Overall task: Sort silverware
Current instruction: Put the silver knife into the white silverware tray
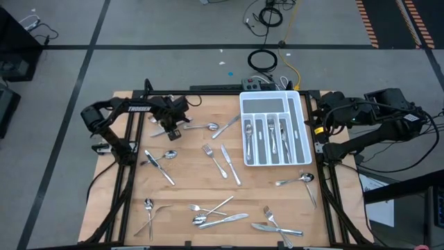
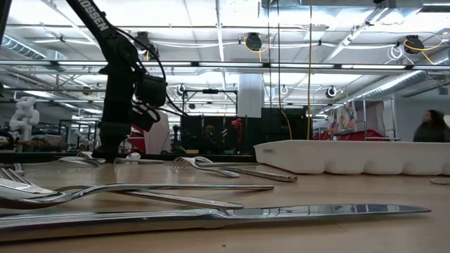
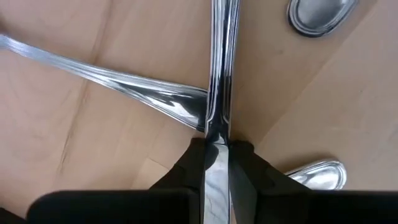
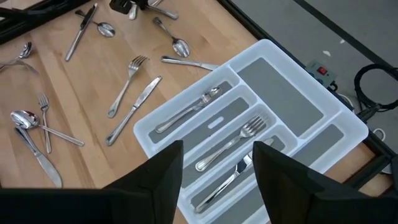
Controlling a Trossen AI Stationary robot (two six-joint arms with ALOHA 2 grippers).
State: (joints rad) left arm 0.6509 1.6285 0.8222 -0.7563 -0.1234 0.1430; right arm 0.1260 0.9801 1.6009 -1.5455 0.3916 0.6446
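Silverware lies scattered over the wooden table: a fork [image 1: 214,160], a knife [image 1: 230,164], a spoon [image 1: 295,180] and a heap by the near edge [image 1: 215,215]. More pieces lie in the slots of the white tray [image 1: 272,128], which rests flat at the far right. My left gripper [image 1: 173,128] stands at the far left of the table, pointing down, shut on a slim silver piece [image 3: 222,50]. My right gripper [image 4: 217,168] hovers open above the table's right edge beside the tray [image 4: 261,124] and touches nothing. My left gripper pinches the slim silver piece between its two fingers [image 3: 189,162], coming from above and pointing down, with the fingers across it. The held part [image 3: 216,134] sits just past a narrow neck. The piece runs away over the handle of another piece [image 3: 143,90]; whether it is lifted I cannot tell.
A spoon bowl [image 3: 320,15] and another handle end [image 3: 320,174] lie close to my left gripper. A spoon [image 1: 201,127] lies between that gripper and the tray. A power strip [image 1: 258,85] and cables sit past the table's far edge. A person [image 2: 432,126] stands far off in the room.
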